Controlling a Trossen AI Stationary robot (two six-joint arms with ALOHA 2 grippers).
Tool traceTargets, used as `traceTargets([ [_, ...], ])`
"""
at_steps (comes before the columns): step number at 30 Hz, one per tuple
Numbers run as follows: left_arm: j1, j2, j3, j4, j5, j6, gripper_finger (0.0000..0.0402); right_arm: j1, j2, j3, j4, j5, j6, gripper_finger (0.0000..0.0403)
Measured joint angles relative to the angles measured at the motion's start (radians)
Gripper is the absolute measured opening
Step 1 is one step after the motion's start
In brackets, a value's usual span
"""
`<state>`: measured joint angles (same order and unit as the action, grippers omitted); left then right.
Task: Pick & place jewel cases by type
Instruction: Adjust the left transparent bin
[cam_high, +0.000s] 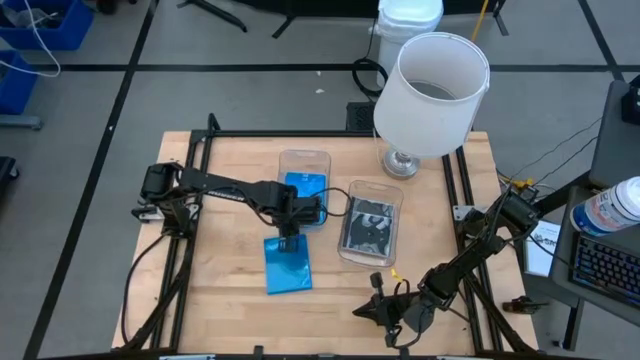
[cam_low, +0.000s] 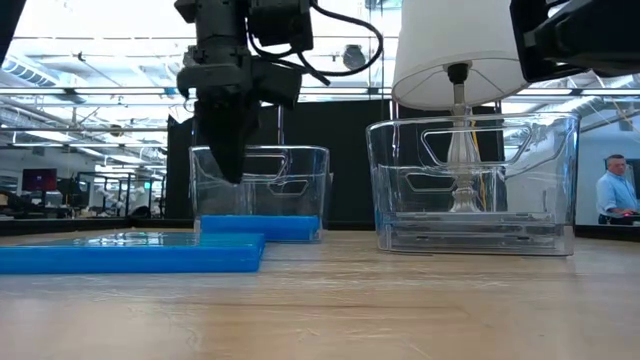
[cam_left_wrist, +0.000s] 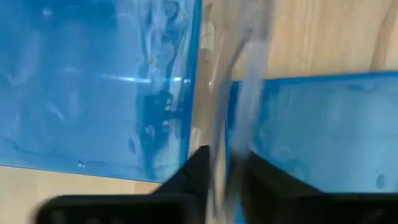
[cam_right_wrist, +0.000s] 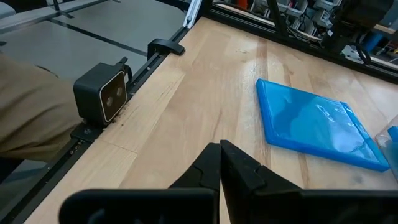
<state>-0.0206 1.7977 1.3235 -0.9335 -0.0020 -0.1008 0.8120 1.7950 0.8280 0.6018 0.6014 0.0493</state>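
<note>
Jewel cases are spread over the middle of the table (cam_high: 220, 200), a pale wood top filling the centre of the high view. A white lamp (cam_high: 432, 95) stands at the upper right of that frame, its shade overhanging the table's far edge.

Two clear bins sit side by side at mid-frame. The left bin (cam_high: 305, 160) holds a blue case (cam_high: 302, 184) on its floor; the right bin (cam_high: 371, 222) holds a dark case (cam_high: 368, 225) showing silver, though the high view is too coarse to count what is stacked there.

Below the left bin, toward the lower centre, a second blue case (cam_high: 288, 264) lies flat on the wood, just apart from the bin wall. In the low view it is the flat slab (cam_low: 130, 252) at the left, with the binned one behind it.

The left arm reaches in from the left edge, and the left gripper (cam_high: 290, 228) hangs above the near end of the left bin, over the gap between bin and loose case. Its fingers (cam_left_wrist: 193, 177) stand slightly parted with the bin's clear wall seen between them; they grip nothing.

The right gripper (cam_high: 378, 310) waits at the lower right of the high view, its fingers (cam_right_wrist: 208, 171) closed together and empty.
</note>
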Motion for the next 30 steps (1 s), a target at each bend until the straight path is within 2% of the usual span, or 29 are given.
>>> traceTargets([
  [2, 0.003, 0.0, 0.0, 0.001, 0.009, -0.026, 0.0026, 0.0, 0.0, 0.0, 0.0, 0.0, -0.009, 0.0],
  [4, 0.0, 0.0, 0.0, 0.005, 0.006, -0.052, 0.0013, 0.0, 0.0, 0.0, 0.0, 0.0, -0.01, 0.0],
  [8, -0.02, 0.0, 0.0, 0.004, 0.005, -0.128, 0.0021, 0.0, 0.0, 0.0, 0.001, -0.002, -0.029, 0.0],
  [11, -0.039, 0.0, 0.0, -0.003, 0.002, -0.161, 0.001, -0.001, 0.0, 0.0, 0.0, -0.003, -0.042, 0.0],
  [20, -0.072, -0.001, 0.0, -0.069, 0.001, -0.107, 0.0012, -0.011, 0.0, 0.0, 0.0, -0.009, -0.069, 0.0],
  [24, -0.072, -0.002, 0.0, -0.087, 0.002, -0.119, 0.0009, -0.021, 0.0, 0.0, 0.003, -0.06, -0.06, 0.0],
  [30, -0.075, -0.002, 0.0, -0.115, 0.0, -0.135, 0.0009, -0.021, 0.0, 0.0, 0.028, -0.061, -0.038, 0.0],
])
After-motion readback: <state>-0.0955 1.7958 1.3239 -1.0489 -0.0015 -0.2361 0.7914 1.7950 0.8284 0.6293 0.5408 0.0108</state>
